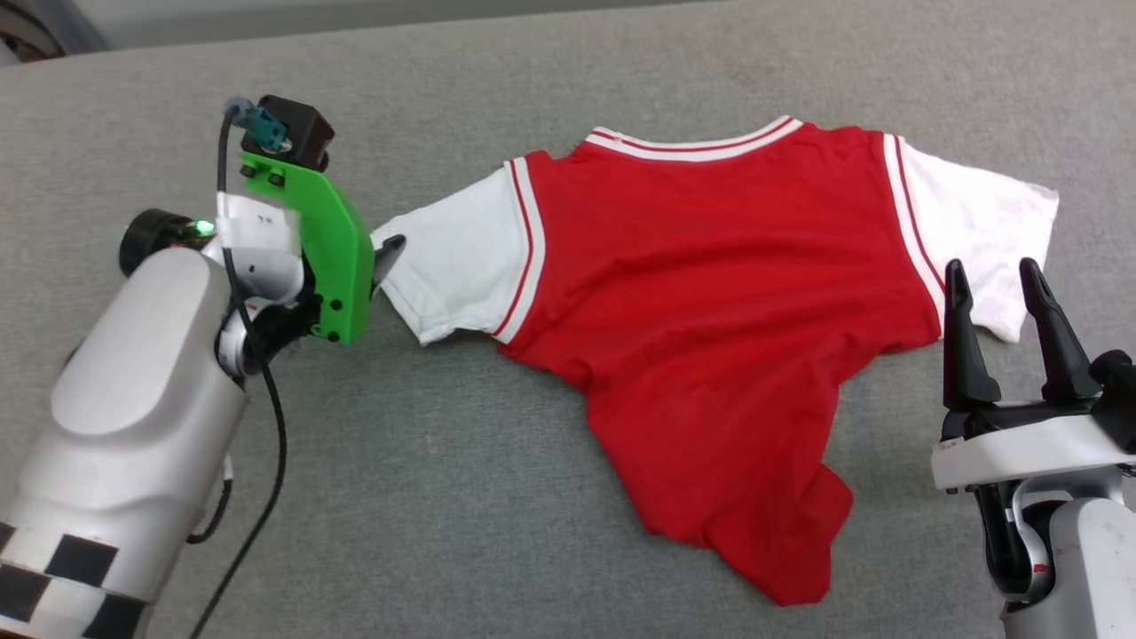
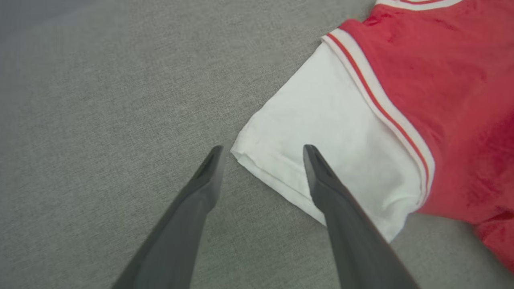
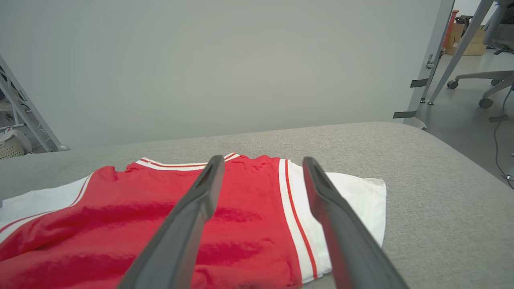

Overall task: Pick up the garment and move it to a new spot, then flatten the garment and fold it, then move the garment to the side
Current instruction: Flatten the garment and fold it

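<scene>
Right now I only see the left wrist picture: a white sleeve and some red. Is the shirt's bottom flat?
Observer: No. In the head view the garment is crumpled at the bottom, pulled into a point.
Operator: Where's my other arm?
Observer: The right gripper is near the other sleeve, jaws open, holding nothing.
Operator: What's behind the shirt?
Observer: The right wrist view shows a plain grey wall.

The shirt (image 1: 710, 293) is red in the body with white sleeves (image 1: 444, 266). White bands with a thin red stripe edge its collar (image 1: 701, 146) and sleeve seams. It lies on a plain grey woven surface (image 1: 444, 497). The left gripper (image 2: 263, 149) and right gripper (image 1: 991, 266) have black fingers (image 1: 963, 346). The white left arm (image 1: 142, 373) carries a bright green bracket (image 1: 333, 240) and a black-and-white checked band (image 1: 62, 568).
</scene>
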Available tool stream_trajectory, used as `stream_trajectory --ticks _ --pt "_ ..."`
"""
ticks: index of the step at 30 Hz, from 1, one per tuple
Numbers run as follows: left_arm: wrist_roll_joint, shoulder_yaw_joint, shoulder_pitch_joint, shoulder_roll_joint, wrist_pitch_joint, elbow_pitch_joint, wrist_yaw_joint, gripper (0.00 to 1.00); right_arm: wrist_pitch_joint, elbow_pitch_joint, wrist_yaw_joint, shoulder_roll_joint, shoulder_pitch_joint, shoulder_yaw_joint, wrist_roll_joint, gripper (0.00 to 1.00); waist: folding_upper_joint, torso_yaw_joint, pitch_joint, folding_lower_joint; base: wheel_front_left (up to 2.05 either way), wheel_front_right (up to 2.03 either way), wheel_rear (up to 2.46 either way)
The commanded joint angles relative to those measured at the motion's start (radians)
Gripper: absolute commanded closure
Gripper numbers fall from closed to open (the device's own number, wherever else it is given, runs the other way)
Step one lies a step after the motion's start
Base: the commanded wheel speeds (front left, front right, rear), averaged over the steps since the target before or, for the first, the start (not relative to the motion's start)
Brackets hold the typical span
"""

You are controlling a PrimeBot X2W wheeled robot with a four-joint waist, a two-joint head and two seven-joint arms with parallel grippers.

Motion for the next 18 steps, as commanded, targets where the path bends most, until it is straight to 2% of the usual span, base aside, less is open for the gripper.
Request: stream_trajectory --ticks 1,5,13,16,17,18 --pt "-0.01 -0.012 -0.025 0.014 0.017 0.02 -0.003 0.0 -0.01 0.008 -0.001 0.003 -0.018 0.002 0.001 0.0 0.012 -0.045 0.047 -0.0001 0.0 0.0 0.0" --pt "-0.009 -0.051 -0.058 0.044 0.037 0.075 -0.003 0.0 -0.014 0.02 -0.001 0.008 -0.033 0.009 0.001 0.0 0.012 -0.063 0.07 -0.0001 0.0 0.0 0.0" --pt "0.016 -0.136 -0.074 0.069 -0.004 0.154 -0.003 0.0 -0.017 0.032 -0.001 0.016 -0.044 0.01 0.001 0.0 0.012 -0.077 0.084 -0.0001 0.0 0.0 0.0" --pt "0.028 -0.202 -0.061 0.075 -0.003 0.179 -0.003 0.0 -0.017 0.03 -0.001 0.018 -0.046 0.011 -0.003 0.0 0.012 -0.077 0.085 -0.0001 0.0 0.0 0.0" --pt "0.016 -0.222 -0.054 0.075 0.01 0.187 -0.003 0.3 -0.017 0.03 -0.001 0.019 -0.046 0.011 -0.005 0.0 0.012 -0.076 0.084 -0.0001 0.0 0.0 0.0" --pt "0.005 -0.237 -0.05 0.076 0.016 0.189 -0.003 1.0 -0.017 0.03 -0.001 0.019 -0.047 0.012 -0.007 0.0 0.012 -0.076 0.084 -0.0001 0.0 0.0 0.0"
